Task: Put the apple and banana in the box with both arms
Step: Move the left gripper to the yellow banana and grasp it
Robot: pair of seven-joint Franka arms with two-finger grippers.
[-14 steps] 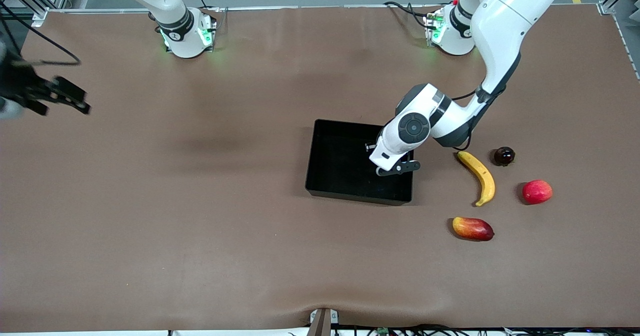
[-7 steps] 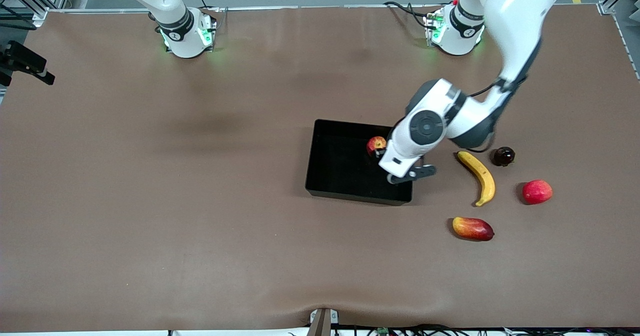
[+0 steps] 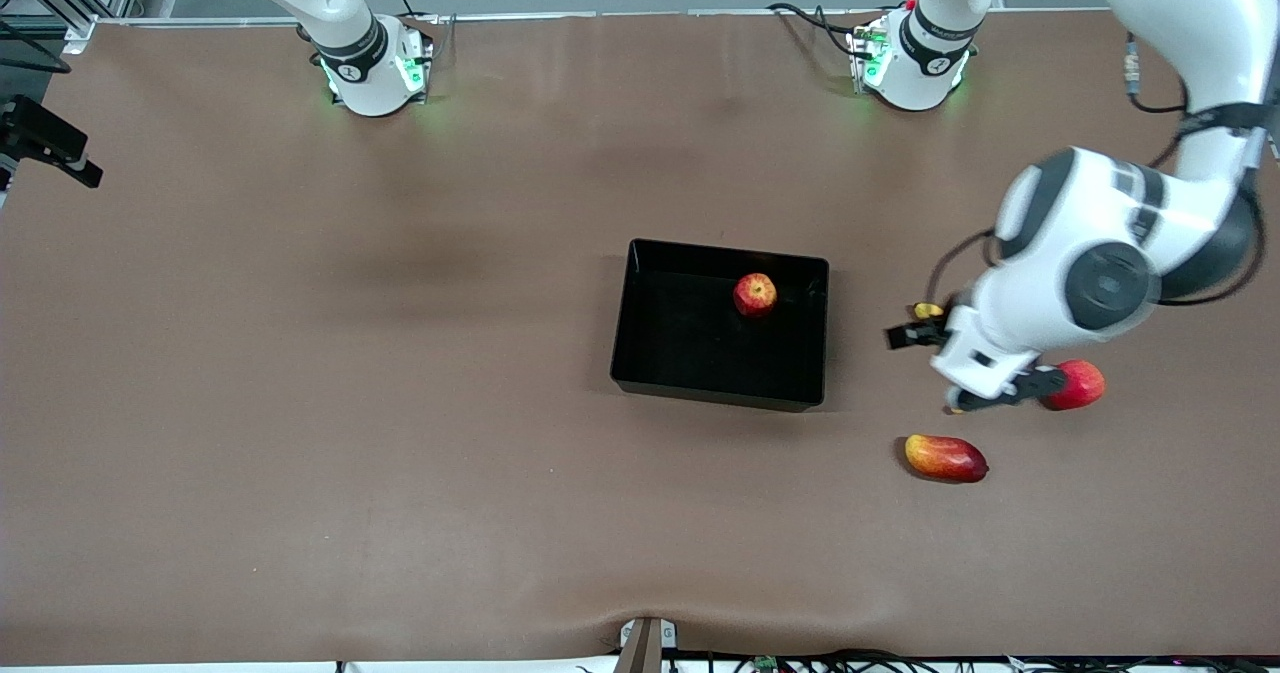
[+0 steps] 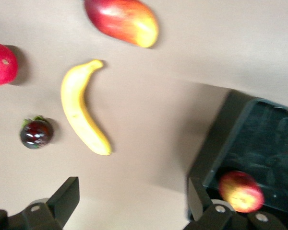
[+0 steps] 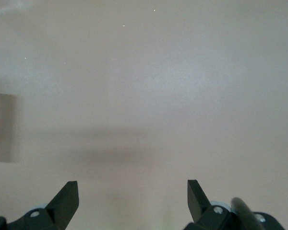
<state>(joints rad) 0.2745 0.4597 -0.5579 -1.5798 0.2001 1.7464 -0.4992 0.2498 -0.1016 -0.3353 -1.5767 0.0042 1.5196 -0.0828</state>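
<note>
The apple lies in the black box, near the box's corner toward the robots and the left arm's end; it also shows in the left wrist view inside the box. My left gripper is open and empty above the banana, between the box and the loose fruit. In the front view the left hand hides the banana except one tip. The left wrist view shows the whole banana on the table ahead of my left gripper. My right gripper is open and empty over bare table, at the table's edge at the right arm's end.
A red-yellow mango-like fruit lies nearer the front camera than the banana. A plain red fruit lies beside the banana toward the left arm's end, partly under the left hand. A small dark fruit shows only in the left wrist view.
The left gripper has let go of the apple in the box and swung away from the box to above the banana. The right gripper has drawn back to the table's edge.
</note>
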